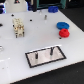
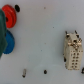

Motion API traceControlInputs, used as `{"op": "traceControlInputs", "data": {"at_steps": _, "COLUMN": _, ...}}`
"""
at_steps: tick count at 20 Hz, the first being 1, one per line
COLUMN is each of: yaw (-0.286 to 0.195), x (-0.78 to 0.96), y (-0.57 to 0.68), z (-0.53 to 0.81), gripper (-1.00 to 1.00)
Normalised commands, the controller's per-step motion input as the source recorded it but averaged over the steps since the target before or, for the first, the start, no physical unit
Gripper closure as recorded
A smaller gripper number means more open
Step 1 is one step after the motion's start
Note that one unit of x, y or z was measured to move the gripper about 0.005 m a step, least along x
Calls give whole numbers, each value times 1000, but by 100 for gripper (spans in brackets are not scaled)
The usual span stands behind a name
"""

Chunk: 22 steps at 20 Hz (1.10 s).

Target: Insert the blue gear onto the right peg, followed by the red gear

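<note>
Two toothed plastic discs, blue gear (image 1: 62, 26) flat, red gear (image 1: 65, 33) chunkier

Blue gear (image 1: 62, 25) and red gear (image 1: 64, 34) touching on white counter (image 1: 20, 47) toward exterior view's right; two pegs upright on black-edged plate (image 1: 58, 56) nearer camera.

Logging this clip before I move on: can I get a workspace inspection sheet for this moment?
Surface: white table.
Job's things: blue gear touching red gear, both flat on the table; right peg bare on the black-edged plate.
Clutter: beige block; small dark bits.
Grippers: green finger at the wrist view's left edge.
Cables: nothing seen.
Surroundings: dark, blurred shapes behind the table.
</note>
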Motion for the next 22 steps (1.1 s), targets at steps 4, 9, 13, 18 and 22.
{"op": "traceControlInputs", "data": {"at_steps": 4, "yaw": 0, "x": -469, "y": 659, "z": -2, "gripper": -100}}
{"op": "traceControlInputs", "data": {"at_steps": 9, "yaw": 0, "x": -463, "y": 700, "z": -7, "gripper": -100}}
{"op": "traceControlInputs", "data": {"at_steps": 13, "yaw": 0, "x": -404, "y": 709, "z": -68, "gripper": -100}}
{"op": "traceControlInputs", "data": {"at_steps": 18, "yaw": 0, "x": -353, "y": 690, "z": -225, "gripper": -100}}
{"op": "traceControlInputs", "data": {"at_steps": 22, "yaw": 0, "x": -291, "y": 641, "z": -319, "gripper": -100}}
